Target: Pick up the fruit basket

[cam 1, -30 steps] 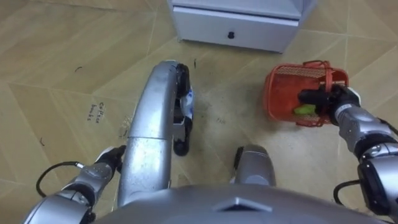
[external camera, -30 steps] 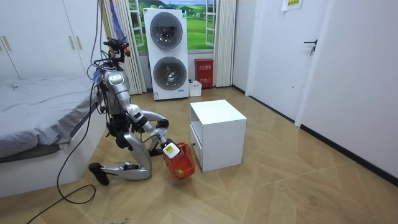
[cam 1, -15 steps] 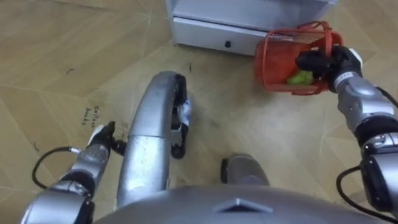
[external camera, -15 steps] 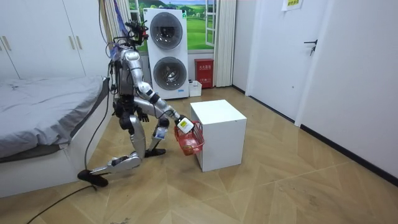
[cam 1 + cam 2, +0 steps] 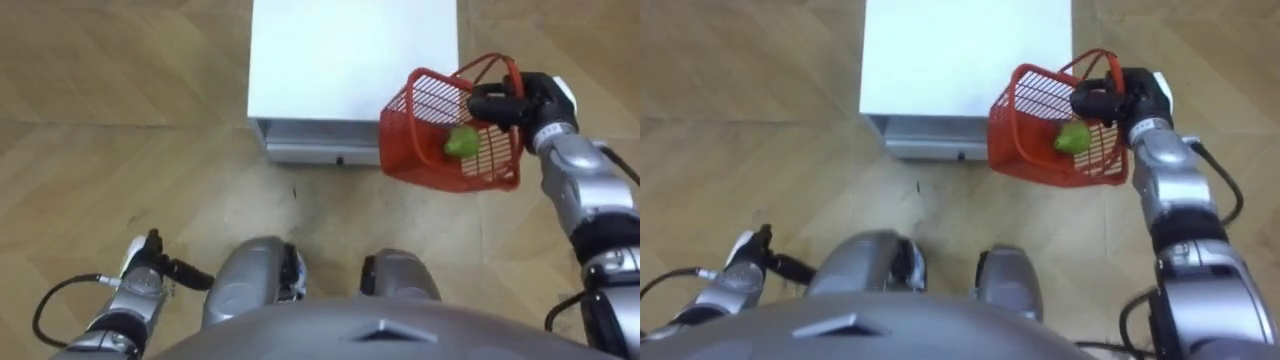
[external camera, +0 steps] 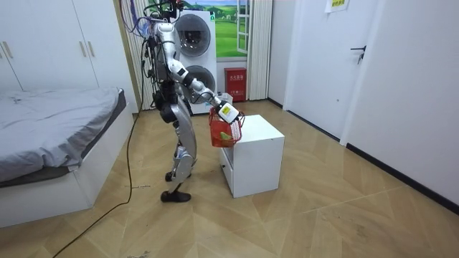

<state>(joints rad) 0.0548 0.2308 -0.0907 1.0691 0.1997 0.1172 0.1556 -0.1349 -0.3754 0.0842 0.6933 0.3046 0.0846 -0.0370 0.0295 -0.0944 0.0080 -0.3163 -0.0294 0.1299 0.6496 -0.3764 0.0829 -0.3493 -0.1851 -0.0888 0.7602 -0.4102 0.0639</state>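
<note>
The right robot hand (image 5: 522, 100) grips the fruit basket (image 5: 432, 160) by its handle (image 5: 487, 66), mouth facing up.

The place is a home: a bedroom that also serves as a laundry corner. A bed (image 6: 50, 136) with grey bedding takes up the room view's left, with tall white wardrobe doors (image 6: 57, 43) behind it. Two front-loading laundry machines (image 6: 192, 61), stacked one on the other, stand at the far wall before a window (image 6: 231, 10) hung with long curtains (image 6: 259, 50). A low white cabinet (image 6: 251, 154) with a drawer (image 5: 310, 152) stands on the wooden parquet floor (image 6: 323, 215). A white door (image 6: 330, 72) is set in the wall on the room view's right.
</note>
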